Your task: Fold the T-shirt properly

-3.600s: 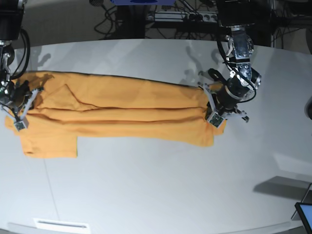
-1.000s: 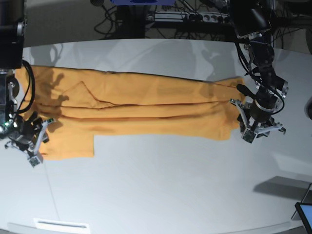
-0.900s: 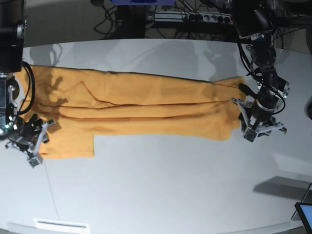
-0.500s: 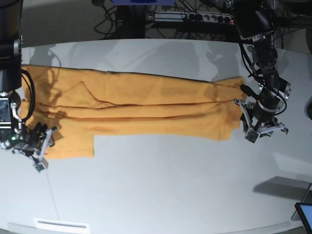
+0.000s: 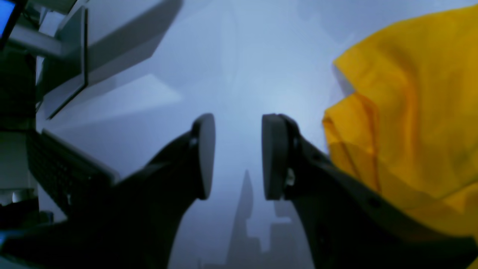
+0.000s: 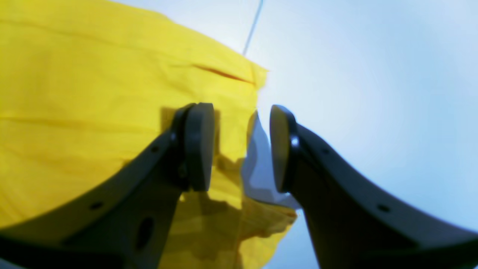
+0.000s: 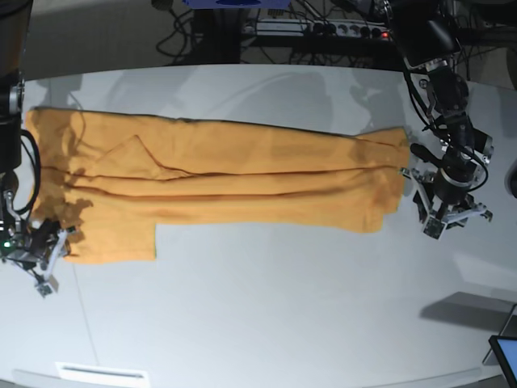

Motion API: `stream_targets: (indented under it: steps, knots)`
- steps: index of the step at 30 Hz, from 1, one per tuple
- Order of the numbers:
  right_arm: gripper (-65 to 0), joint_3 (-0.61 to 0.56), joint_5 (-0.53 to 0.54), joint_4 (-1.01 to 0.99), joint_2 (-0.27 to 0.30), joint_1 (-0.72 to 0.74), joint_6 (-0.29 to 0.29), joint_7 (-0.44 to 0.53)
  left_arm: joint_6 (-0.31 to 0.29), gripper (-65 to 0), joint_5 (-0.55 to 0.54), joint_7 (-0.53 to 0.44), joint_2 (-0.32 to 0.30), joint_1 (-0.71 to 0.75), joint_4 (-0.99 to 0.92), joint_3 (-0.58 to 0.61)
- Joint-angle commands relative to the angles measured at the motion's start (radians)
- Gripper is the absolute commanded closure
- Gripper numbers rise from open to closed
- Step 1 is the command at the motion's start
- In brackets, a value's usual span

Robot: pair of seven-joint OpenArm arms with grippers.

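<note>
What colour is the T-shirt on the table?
Plain orange-yellow T-shirt, best seen in the base view.

Plain orange-yellow T-shirt (image 7: 226,178), white table (image 7: 283,315)

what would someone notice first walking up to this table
The long orange T-shirt, folded into a band, stretches across the white table. At each end sits a claw with its jaws apart and nothing between them: the left claw just off the shirt's end on the base view's right, the right claw at the shirt's lower corner on the base view's left.
</note>
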Motion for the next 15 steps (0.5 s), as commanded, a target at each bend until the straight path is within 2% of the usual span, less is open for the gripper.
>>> stream_targets:
  steps: [1, 7, 15]
  knots:
    - [-24.5, -0.001, 0.009, -0.010, 0.015, 0.038, -0.005, 0.033, 0.010, -21.7, -0.005, -0.015, -0.013, -0.013, 0.016, -0.003]
    - [-24.5, -0.005, 0.009, -0.163, 0.013, 0.069, -0.004, 0.125, 0.010, -21.7, -0.005, -0.015, -0.013, 0.002, 0.017, -0.003]
    - [-24.5, -0.005, 0.009, -0.194, 0.013, 0.089, -0.001, 0.136, 0.010, -21.7, -0.005, -0.015, -0.013, 0.010, 0.017, -0.003]
